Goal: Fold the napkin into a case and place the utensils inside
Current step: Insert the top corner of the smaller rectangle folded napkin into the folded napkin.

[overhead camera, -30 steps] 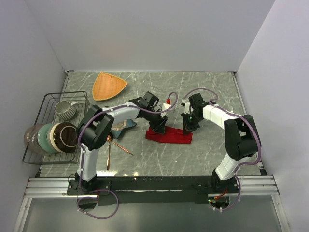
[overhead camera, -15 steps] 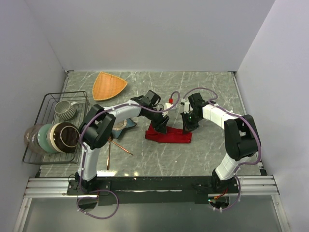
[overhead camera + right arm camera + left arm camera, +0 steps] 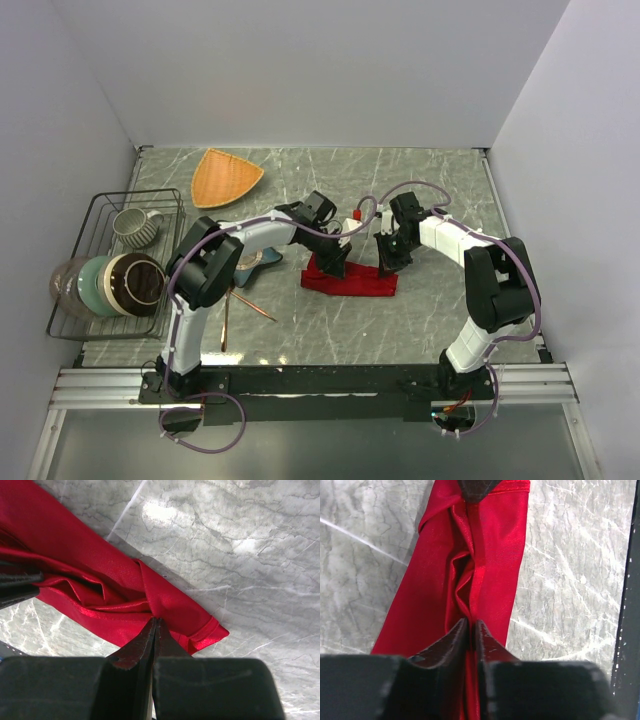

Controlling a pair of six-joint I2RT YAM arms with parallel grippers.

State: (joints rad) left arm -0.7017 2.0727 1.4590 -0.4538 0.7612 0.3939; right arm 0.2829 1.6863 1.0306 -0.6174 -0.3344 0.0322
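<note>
Left end effector (image 3: 471, 626) newly tight on napkin (image 3: 495, 555)

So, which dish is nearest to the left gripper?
The blue dish, partly under the left arm; the orange plate lies farther back, the bowls stand in the rack.

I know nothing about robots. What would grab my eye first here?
The bright red napkin, a long strip mid-table, stands out most; the left gripper and the right gripper each pinch a fold of it. Then the orange plate at the far left, and the wire rack of crockery at the left edge.
</note>
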